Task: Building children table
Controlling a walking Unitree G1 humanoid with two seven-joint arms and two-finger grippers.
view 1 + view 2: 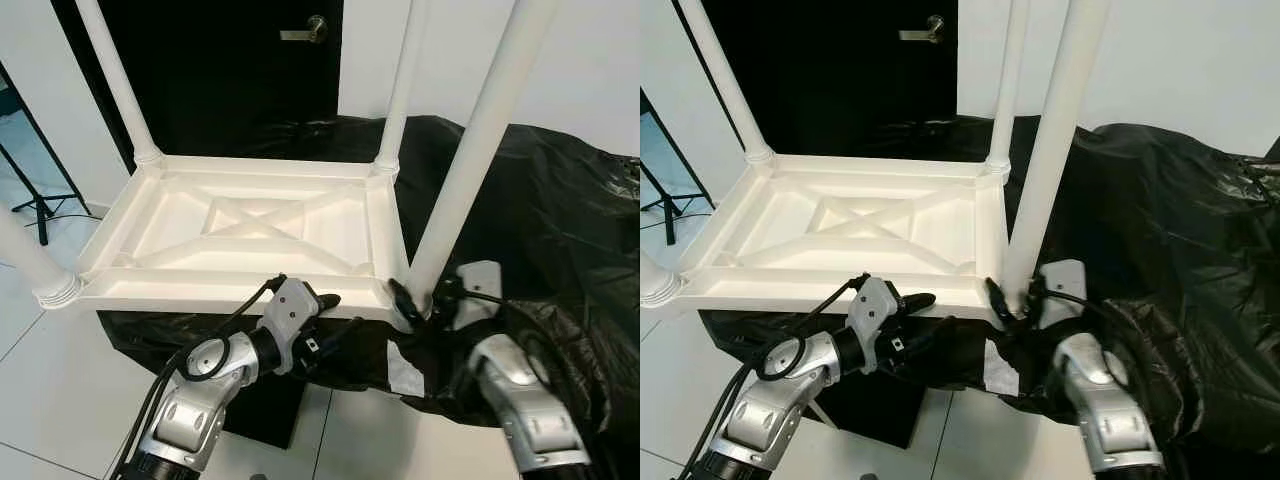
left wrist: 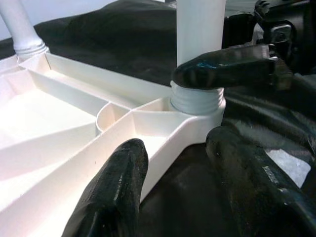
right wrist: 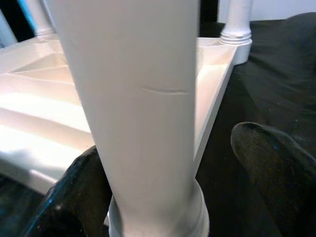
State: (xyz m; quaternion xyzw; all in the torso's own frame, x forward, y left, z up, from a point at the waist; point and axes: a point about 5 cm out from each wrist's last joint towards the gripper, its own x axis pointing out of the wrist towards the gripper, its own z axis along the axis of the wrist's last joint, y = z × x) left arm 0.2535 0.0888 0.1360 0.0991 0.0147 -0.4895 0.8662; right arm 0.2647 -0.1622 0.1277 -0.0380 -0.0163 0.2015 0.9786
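On black sheet [image 1: 560,220], upturned tabletop [image 1: 250,225] bears four legs [image 1: 470,160].

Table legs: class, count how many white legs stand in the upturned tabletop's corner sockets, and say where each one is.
4. Far-left leg, far-right leg, near-right leg at the right gripper, and near-left leg, cut off by the picture's edge. None seems hidden.

No readable text, label, brand or number on anything in view.
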